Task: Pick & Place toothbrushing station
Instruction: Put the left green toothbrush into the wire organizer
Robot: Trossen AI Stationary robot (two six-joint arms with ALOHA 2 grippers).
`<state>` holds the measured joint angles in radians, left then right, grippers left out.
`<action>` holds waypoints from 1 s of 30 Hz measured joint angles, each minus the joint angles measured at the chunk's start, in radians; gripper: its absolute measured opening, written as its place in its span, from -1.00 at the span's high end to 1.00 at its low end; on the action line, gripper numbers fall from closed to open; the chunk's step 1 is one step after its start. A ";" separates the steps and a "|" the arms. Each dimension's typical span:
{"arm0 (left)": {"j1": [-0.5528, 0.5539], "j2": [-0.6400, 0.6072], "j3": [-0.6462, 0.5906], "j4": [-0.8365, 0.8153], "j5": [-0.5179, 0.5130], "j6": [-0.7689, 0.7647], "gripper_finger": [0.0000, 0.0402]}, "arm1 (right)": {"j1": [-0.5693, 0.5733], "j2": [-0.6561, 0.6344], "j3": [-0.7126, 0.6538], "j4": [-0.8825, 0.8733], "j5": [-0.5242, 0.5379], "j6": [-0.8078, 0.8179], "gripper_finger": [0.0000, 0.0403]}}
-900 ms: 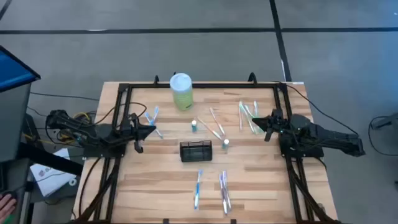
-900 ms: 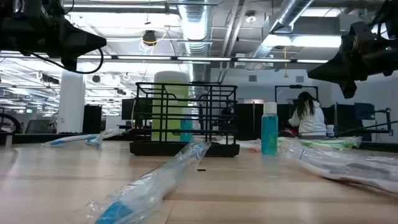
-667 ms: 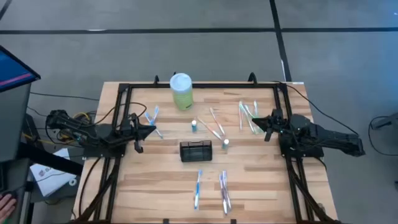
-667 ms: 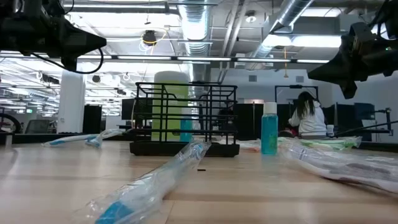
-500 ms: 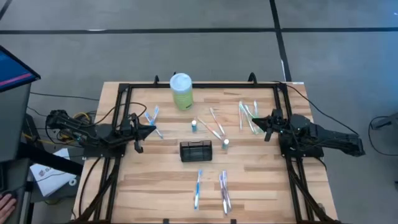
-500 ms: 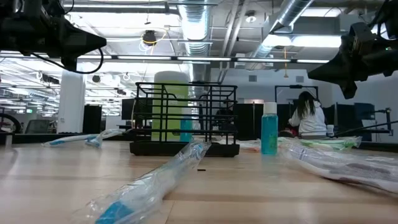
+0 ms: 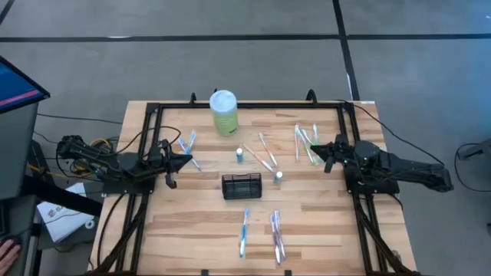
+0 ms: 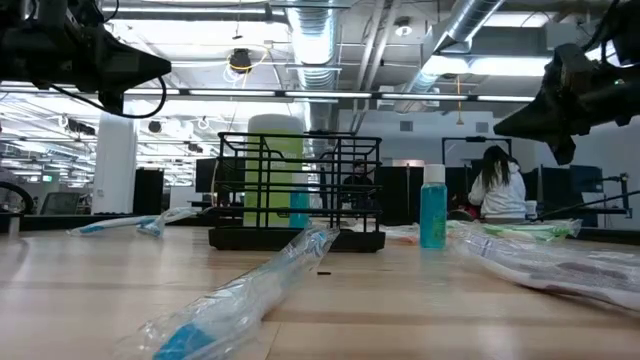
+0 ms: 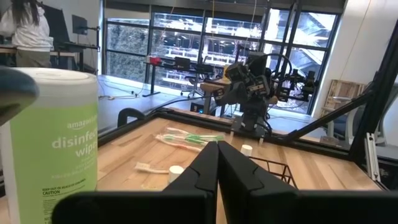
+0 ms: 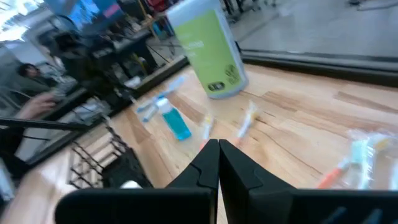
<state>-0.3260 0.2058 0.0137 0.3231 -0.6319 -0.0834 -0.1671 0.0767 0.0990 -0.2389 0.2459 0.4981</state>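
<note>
Wood tabletop (image 7: 207, 230): black wire caddy (image 7: 242, 185) midway between both arms' fingers, green wipes canister (image 7: 223, 112), two small blue bottles (image 7: 239, 155), wrapped toothbrushes (image 7: 245, 231) scattered.

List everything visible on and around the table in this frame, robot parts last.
Black wire-mesh caddy: one, table centre, empty.
Pale green wipes canister with white lid: one, far edge.
Small blue bottles with white caps: two, beside the caddy.
Wrapped toothbrushes: several; blue near the front and left, green on the right.
Wooden table: one, black frame.
People: two, one in the background room, one beside the table's left side.
Left gripper: shut, raised at the left side.
Right gripper: shut, raised at the right side.
</note>
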 joint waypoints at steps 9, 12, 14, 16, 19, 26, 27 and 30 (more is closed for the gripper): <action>0.000 0.000 0.000 0.011 0.000 0.000 1.00 | -0.071 0.261 0.134 -0.030 0.014 -0.031 1.00; 0.000 0.000 0.000 0.015 0.000 0.000 1.00 | -0.103 0.364 0.169 -0.056 0.010 -0.042 1.00; 0.000 0.000 0.000 0.017 0.000 0.000 1.00 | -0.126 0.431 0.198 -0.050 -0.006 -0.045 1.00; 0.000 0.000 0.000 0.018 0.000 -0.001 1.00 | -0.153 0.496 0.229 -0.075 -0.009 -0.045 1.00; 0.000 0.000 0.000 0.020 0.000 -0.001 1.00 | -0.202 0.583 0.267 -0.121 -0.010 -0.045 1.00; 0.000 0.000 0.000 0.024 0.000 -0.001 1.00 | -0.305 0.878 0.368 -0.117 -0.046 -0.059 1.00; 0.000 0.000 0.000 0.025 -0.001 -0.001 1.00 | -0.315 0.915 0.379 -0.119 -0.047 -0.073 1.00; 0.000 0.000 0.000 0.026 0.000 -0.001 1.00 | -0.340 1.028 0.411 -0.121 -0.047 -0.090 1.00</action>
<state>-0.3263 0.2058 0.0135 0.3487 -0.6323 -0.0842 -0.5073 1.1044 0.5101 -0.3594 0.1992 0.4078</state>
